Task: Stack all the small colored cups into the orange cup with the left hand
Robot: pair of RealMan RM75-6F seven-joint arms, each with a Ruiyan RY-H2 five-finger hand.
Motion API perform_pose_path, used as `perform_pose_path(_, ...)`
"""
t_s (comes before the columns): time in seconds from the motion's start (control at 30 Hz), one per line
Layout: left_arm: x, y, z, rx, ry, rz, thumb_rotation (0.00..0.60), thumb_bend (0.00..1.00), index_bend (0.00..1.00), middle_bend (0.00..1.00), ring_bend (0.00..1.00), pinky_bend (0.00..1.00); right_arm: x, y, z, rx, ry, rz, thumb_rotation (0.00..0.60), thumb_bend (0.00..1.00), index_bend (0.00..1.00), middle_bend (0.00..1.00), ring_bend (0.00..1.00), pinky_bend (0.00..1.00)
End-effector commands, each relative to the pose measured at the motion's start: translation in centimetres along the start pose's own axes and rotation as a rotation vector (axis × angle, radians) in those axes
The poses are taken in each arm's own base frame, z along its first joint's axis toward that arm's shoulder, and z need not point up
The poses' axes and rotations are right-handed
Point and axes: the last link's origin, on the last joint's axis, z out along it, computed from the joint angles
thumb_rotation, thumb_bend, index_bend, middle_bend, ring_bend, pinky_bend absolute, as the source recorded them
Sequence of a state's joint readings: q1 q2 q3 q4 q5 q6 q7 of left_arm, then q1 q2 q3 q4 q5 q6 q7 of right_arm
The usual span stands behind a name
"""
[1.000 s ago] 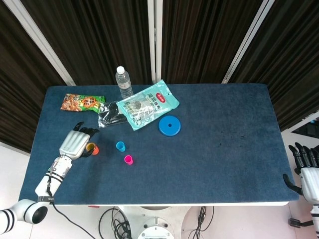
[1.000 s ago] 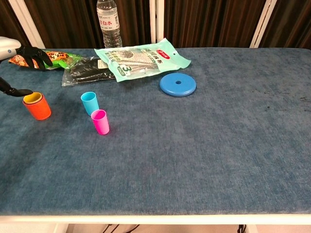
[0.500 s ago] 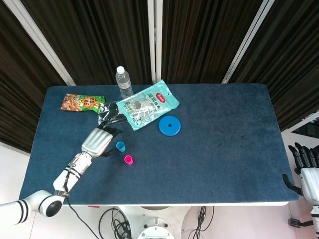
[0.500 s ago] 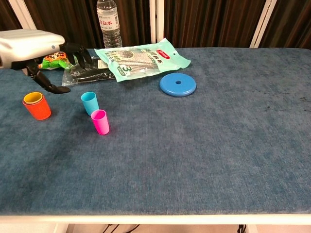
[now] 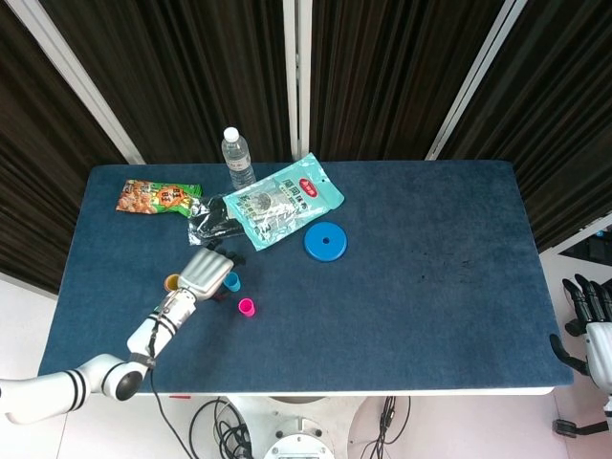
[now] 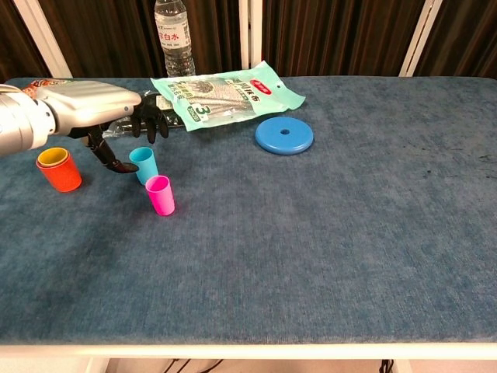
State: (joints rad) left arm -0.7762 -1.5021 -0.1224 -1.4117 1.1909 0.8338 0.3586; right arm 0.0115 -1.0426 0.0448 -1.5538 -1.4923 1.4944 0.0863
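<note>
The orange cup (image 6: 59, 172) stands near the table's left side with a yellow cup (image 6: 52, 157) nested in it. A small blue cup (image 6: 144, 165) stands to its right, and a pink cup (image 6: 161, 194) sits just in front of that. My left hand (image 6: 99, 110) hovers over the gap between the orange and blue cups, open and holding nothing. Its dark fingers (image 6: 149, 121) reach above the blue cup, and the thumb comes down close to the cup's left side. From the head view, the left hand (image 5: 204, 272) covers part of the orange cup (image 5: 171, 282). My right hand (image 5: 590, 316) hangs off the table's right edge.
A water bottle (image 6: 172, 29) stands at the back. A light-green package, a black bag (image 6: 133, 118) and an orange snack bag (image 5: 156, 197) lie behind the cups. A blue disc (image 6: 284, 135) lies mid-table.
My left hand has swung right, from beside the orange cup to over the blue cup. The cups have not moved.
</note>
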Motion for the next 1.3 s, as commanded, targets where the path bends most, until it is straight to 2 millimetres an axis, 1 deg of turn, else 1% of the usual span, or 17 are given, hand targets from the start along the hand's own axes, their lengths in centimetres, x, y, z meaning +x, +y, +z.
perform_pose_path(0.03, -0.3, -0.1, 0.1, -0.003, -0.003, 0.027, 0.600, 0.25, 0.37, 0.39, 0.42, 0.17, 0.0, 0.0, 0.0, 0.002, 0.001, 0.000, 0.600, 0.28, 0.00, 0.00, 0.00, 0.00)
perform_pose_path(0.17, -0.8, -0.2, 0.1, 0.006, -0.014, 0.025, 0.600, 0.25, 0.39, 0.41, 0.44, 0.17, 0.0, 0.0, 0.0, 0.006, 0.000, 0.000, 0.600, 0.28, 0.00, 0.00, 0.00, 0.00)
perform_pose_path(0.4, -0.6, -0.3, 0.3, 0.005, -0.002, 0.011, 0.600, 0.26, 0.44, 0.46, 0.51, 0.19, 0.0, 0.0, 0.1, 0.003, -0.003, -0.001, 0.600, 0.28, 0.00, 0.00, 0.00, 0.00)
perform_pose_path(0.53, -0.7, -0.3, 0.4, 0.006, -0.001, 0.007, 0.600, 0.26, 0.46, 0.49, 0.52, 0.20, 0.0, -0.2, 0.2, 0.007, -0.004, -0.003, 0.600, 0.28, 0.00, 0.00, 0.00, 0.00)
perform_pose_path(0.67, -0.3, -0.1, 0.1, 0.000, 0.020, 0.000, 0.600, 0.26, 0.47, 0.49, 0.52, 0.20, 0.0, -0.2, 0.3, 0.007, -0.003, -0.005, 0.600, 0.29, 0.00, 0.00, 0.00, 0.00)
perform_pose_path(0.8, 0.8, -0.2, -0.4, 0.008, 0.059, -0.009, 0.600, 0.26, 0.48, 0.50, 0.52, 0.21, 0.1, -0.3, 0.3, 0.011, 0.000, -0.006, 0.600, 0.28, 0.00, 0.00, 0.00, 0.00)
perform_pose_path(0.9, 2.4, -0.7, -1.2, 0.025, 0.115, -0.002, 0.600, 0.26, 0.48, 0.50, 0.52, 0.21, 0.2, -0.4, 0.2, 0.014, 0.003, -0.007, 0.600, 0.28, 0.00, 0.00, 0.00, 0.00)
perform_pose_path(1.03, 4.6, -2.0, -2.9, 0.080, 0.162, 0.005, 0.600, 0.26, 0.48, 0.50, 0.52, 0.20, 0.2, -0.5, 0.2, 0.016, 0.000, -0.008, 0.600, 0.28, 0.00, 0.00, 0.00, 0.00)
perform_pose_path(1.13, 5.6, -3.2, -4.3, 0.127, 0.165, 0.011, 0.600, 0.26, 0.48, 0.50, 0.52, 0.20, 0.0, -0.7, 0.2, 0.020, -0.003, -0.008, 0.600, 0.28, 0.00, 0.00, 0.00, 0.00)
perform_pose_path(1.2, 5.7, -3.8, -5.2, 0.151, 0.153, 0.013, 0.600, 0.26, 0.48, 0.50, 0.52, 0.20, 0.0, -0.7, 0.3, 0.023, -0.003, -0.008, 0.600, 0.28, 0.00, 0.00, 0.00, 0.00)
perform_pose_path(1.3, 5.4, -4.6, -6.4, 0.174, 0.125, 0.012, 0.600, 0.26, 0.48, 0.50, 0.52, 0.20, 0.0, -0.9, 0.3, 0.025, -0.002, -0.008, 0.600, 0.28, 0.00, 0.00, 0.00, 0.00)
